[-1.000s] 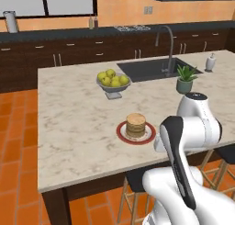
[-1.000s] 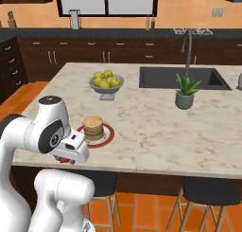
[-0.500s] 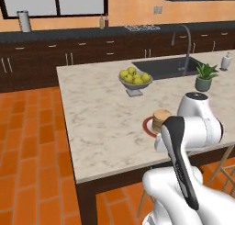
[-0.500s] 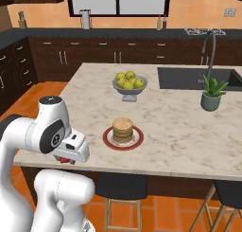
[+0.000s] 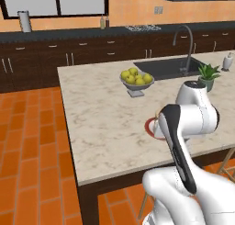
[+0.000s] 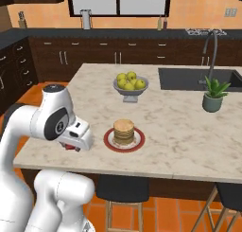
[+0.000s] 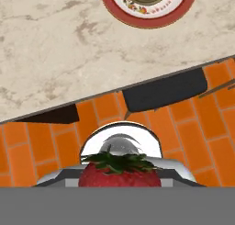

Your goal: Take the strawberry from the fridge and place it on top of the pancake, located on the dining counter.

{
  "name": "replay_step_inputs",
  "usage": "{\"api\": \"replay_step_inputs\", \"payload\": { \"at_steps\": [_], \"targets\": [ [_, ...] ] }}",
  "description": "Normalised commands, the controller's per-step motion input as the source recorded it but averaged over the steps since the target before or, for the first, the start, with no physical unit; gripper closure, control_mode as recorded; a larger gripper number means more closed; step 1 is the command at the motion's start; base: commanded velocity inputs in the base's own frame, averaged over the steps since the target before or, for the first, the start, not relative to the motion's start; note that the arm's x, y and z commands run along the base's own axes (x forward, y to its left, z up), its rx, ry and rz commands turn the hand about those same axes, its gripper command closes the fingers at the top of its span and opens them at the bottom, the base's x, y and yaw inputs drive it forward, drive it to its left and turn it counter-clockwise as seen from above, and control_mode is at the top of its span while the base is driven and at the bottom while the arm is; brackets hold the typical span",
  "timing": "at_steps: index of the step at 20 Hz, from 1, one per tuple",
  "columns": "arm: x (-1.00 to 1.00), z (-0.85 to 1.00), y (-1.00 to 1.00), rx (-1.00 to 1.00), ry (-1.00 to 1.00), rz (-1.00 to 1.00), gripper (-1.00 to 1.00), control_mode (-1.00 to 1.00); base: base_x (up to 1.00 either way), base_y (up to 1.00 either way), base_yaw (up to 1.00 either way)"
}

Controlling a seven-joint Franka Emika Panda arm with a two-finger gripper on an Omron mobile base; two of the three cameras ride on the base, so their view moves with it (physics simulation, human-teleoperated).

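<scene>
One strawberry [image 7: 118, 173], red with a green leafy crown, sits at the bottom centre of the hand view, close against the camera and seemingly held in the gripper [image 6: 72, 146]; the finger tips themselves are hidden behind the fruit, so how wide the jaws stand I cannot tell. In the right base view a small red patch shows under the white hand at the left of the frame, just off the near edge of the dining counter [image 6: 189, 131]. On that beige marbled top, a stack of pancakes [image 6: 124, 131] rests on a red-rimmed plate [image 6: 108, 140] near the centre of the frame, a little to the right of the hand. Further back stands a bowl of yellow-green fruit [image 6: 130, 82], and at the right a small potted plant [image 6: 213, 94] beside the dark inset sink [image 6: 189, 79] and its arched tap [image 6: 210, 45]. In the hand view the plate's rim shows at the top edge, the counter's edge runs diagonally below it, and orange floor tiles [image 7: 41, 141] with a dark stool seat [image 7: 165, 93] lie beneath.
</scene>
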Motion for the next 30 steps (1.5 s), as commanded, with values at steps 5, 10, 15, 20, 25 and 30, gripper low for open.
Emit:
{"api": "replay_step_inputs", "payload": {
  "at_steps": [5, 10, 15, 20, 25, 30],
  "targets": [
    [0.72, 0.37, -0.28, 0.00, -0.06, -0.08, 1.00, -1.00, 0.00, 0.00, 0.00],
    [1.00, 0.09, -0.96, 0.00, -0.03, -0.03, 1.00, -1.00, 0.00, 0.00, 0.00],
    [1.00, -0.03, -0.54, 0.00, 0.08, 0.00, 1.00, -1.00, 0.00, 0.00, 0.00],
    [1.00, -0.07, -0.08, 0.00, 0.09, 0.00, 1.00, -1.00, 0.00, 0.00, 0.00],
    [0.95, -0.39, 0.00, -0.01, 0.00, 0.00, 1.00, -1.00, 0.00, 0.00, 0.00],
    [0.82, -0.47, 0.00, 0.00, -0.06, 0.00, 1.00, -1.00, 0.00, 0.00, 0.00]
  ]
}}
